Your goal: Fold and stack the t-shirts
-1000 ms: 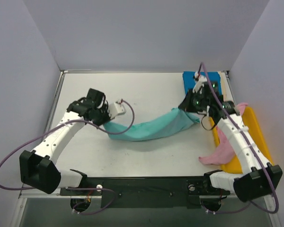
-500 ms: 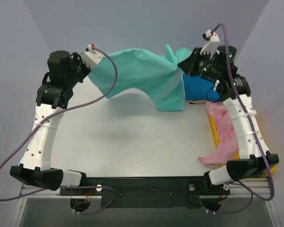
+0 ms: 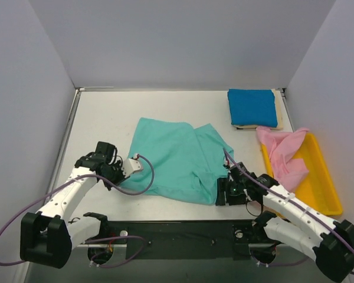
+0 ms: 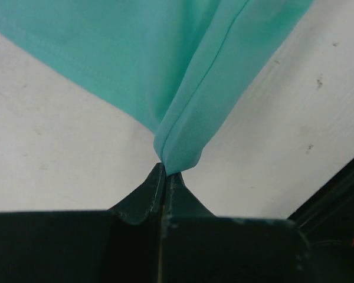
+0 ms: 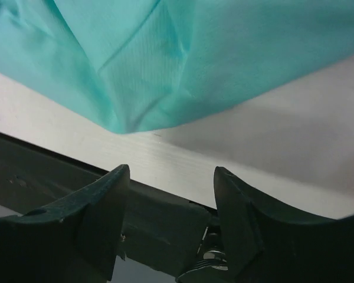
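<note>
My left tool (image 4: pixel 164 172) was pinched together on the near left corner of the teal-green t-shirt (image 3: pixel 177 156), which lay spread on the bench (image 3: pixel 106 112) between my arms. My right tool (image 5: pixel 171 177) had its fingers apart, just off the shirt's near right corner. The deep blue t-shirt (image 3: pixel 253 107) lay folded at the far right. The pink t-shirt (image 3: pixel 283 152) lay rumpled over the yellow tray (image 3: pixel 321 188).

The teal-green cloth t-shirt (image 3: pixel 177 162) looked soft and matt, finely textured, with a stitched hem. Under it the pale grey table (image 3: pixel 106 118) was smooth, matt and faintly scuffed. Beside the shirt, the yellow plastic tray (image 3: pixel 321 191) looked smooth and hard.
</note>
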`<move>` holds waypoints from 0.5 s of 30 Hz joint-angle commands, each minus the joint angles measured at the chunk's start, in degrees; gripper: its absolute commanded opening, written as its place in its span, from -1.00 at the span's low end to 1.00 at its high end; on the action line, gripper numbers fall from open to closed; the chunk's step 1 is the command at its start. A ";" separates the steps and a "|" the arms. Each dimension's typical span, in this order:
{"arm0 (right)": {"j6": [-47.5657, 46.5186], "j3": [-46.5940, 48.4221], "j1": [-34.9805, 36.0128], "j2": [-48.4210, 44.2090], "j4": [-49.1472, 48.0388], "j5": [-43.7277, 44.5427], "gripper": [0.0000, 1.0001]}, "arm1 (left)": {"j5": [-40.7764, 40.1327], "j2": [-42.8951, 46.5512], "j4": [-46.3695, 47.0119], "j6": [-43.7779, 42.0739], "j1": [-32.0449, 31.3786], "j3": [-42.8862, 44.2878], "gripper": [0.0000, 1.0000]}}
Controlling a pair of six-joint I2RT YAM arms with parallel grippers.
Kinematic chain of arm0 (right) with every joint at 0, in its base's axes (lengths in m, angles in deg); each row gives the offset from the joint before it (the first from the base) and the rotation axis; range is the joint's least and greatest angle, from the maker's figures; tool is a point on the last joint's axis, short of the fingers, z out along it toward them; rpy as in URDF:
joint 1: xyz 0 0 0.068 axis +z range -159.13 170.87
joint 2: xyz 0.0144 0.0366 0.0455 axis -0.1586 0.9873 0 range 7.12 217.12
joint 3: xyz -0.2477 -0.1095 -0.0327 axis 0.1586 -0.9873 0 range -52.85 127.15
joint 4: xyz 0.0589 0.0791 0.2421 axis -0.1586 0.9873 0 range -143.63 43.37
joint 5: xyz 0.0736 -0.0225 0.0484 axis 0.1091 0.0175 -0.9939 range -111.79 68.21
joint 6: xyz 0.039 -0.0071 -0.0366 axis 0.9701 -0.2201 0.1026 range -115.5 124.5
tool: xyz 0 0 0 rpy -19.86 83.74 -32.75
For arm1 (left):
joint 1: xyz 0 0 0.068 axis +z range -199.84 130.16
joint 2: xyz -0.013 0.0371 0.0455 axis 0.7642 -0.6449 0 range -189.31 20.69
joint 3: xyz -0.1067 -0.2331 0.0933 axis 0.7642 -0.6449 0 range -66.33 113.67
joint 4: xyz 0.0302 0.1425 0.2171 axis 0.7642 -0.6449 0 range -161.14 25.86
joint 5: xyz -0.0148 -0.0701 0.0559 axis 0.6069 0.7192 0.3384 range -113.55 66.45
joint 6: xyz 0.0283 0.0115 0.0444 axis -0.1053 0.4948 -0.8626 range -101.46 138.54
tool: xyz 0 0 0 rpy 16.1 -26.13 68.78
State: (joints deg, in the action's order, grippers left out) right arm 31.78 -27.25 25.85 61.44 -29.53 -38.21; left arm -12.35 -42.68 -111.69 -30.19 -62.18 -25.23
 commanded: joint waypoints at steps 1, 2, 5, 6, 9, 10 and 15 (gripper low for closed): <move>8.66 5.14 -0.87 -9.93 8.85 10.35 0.16 | 5.85 2.99 -2.46 -5.14 -0.32 -1.29 -1.00; 8.31 6.98 -1.92 -11.85 9.56 11.41 0.20 | 5.59 2.82 -2.46 -5.23 -0.32 -1.37 -1.00; 5.77 10.77 -11.47 -10.04 10.44 8.36 0.23 | 4.54 2.82 -1.59 -4.97 -0.23 -0.94 -1.00; 4.37 12.35 -13.52 -6.55 10.88 7.56 0.23 | 4.27 2.64 -1.58 -4.97 -0.23 -0.59 -1.00; 0.93 16.48 -18.63 1.99 13.33 12.43 0.22 | 4.27 2.64 -1.67 -4.88 -0.32 -0.06 -1.00; -1.34 19.02 -18.46 6.19 13.87 13.86 0.22 | 4.35 2.82 -1.67 -4.80 -0.41 0.20 -1.00; -14.88 25.45 -16.88 16.85 9.39 3.11 0.23 | 5.06 3.08 -1.41 -4.27 -0.58 0.38 -1.00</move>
State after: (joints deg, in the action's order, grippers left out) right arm 28.40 -6.55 7.89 73.14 -20.90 -28.31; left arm -9.62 -40.65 -114.03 -33.84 -62.51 -27.29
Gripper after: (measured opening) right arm 0.612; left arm 0.028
